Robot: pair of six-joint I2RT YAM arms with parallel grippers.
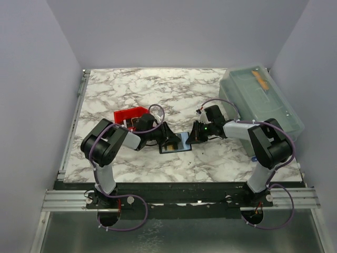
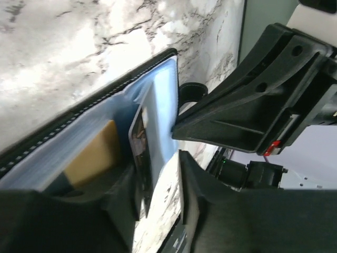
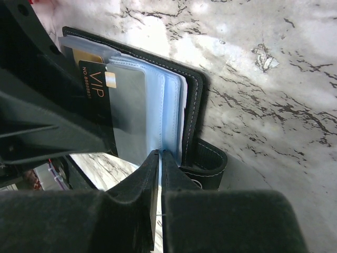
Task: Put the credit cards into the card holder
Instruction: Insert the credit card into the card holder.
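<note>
On the card holder, right claw pinches sleeve; left claw seemingly ajar.

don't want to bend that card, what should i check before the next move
1. card holder lies open on the table: ok
2. right gripper pinches a clear sleeve: ok
3. black vip card fully in its pocket: not ok, part sticks out
4. left gripper jaws apart, not clamping that card: ok
5. cards left in the red tray: cannot tell
</note>
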